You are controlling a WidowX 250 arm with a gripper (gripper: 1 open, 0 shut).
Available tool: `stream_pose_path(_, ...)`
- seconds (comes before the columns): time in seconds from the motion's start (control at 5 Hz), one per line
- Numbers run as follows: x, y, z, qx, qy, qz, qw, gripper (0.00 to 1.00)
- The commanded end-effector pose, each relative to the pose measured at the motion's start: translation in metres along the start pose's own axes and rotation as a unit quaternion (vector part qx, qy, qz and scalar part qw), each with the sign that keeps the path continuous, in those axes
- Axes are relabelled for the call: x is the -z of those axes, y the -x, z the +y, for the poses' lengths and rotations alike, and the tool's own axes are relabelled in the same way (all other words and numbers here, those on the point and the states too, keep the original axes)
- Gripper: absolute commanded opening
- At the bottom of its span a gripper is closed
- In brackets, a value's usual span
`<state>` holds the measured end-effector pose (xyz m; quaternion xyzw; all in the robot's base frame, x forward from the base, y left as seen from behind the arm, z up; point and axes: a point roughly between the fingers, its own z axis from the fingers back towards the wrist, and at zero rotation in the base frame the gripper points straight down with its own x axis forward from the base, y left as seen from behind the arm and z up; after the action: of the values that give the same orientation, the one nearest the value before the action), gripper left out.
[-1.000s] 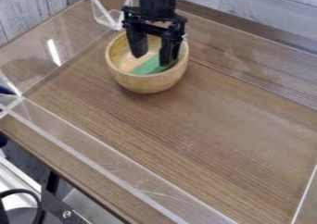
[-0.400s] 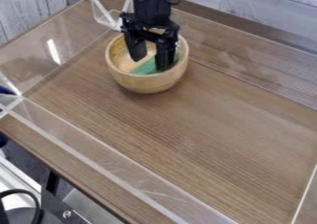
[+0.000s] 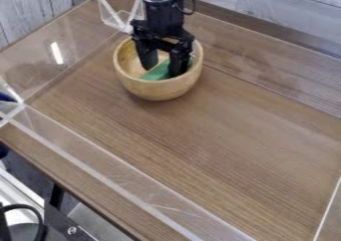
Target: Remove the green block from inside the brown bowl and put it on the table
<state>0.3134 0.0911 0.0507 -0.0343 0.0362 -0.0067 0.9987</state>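
Green block (image 3: 162, 72) between open gripper (image 3: 160, 66) fingers

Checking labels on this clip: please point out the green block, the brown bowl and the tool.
green block (image 3: 163, 74), camera view, visible face between the fingers.
brown bowl (image 3: 156, 87), camera view, front outer wall.
tool (image 3: 160, 62), camera view, midway between its open fingertips.

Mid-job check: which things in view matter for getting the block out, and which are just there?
Job:
- green block, lying in the bowl
- brown bowl
- table, where the block goes
- gripper, fingers open, down in the bowl

Just there:
- clear acrylic walls edging the table
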Motion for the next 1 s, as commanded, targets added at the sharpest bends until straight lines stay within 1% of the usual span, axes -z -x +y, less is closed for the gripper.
stream_pose_path(0.0,-0.023,-0.022,0.003,0.020,-0.016,-0.036,0.9990,0.00)
stream_pose_path(0.2,-0.019,-0.021,-0.004,0.019,-0.025,-0.037,0.9988,1.00)
stream_pose_path(0.4,-0.017,-0.019,-0.011,0.016,-0.033,-0.039,0.9986,1.00)
stream_pose_path(0.6,-0.011,-0.029,-0.005,0.024,-0.029,-0.046,0.9982,1.00)
stream_pose_path(0.8,0.002,-0.030,-0.005,0.020,-0.031,-0.037,0.9986,0.00)
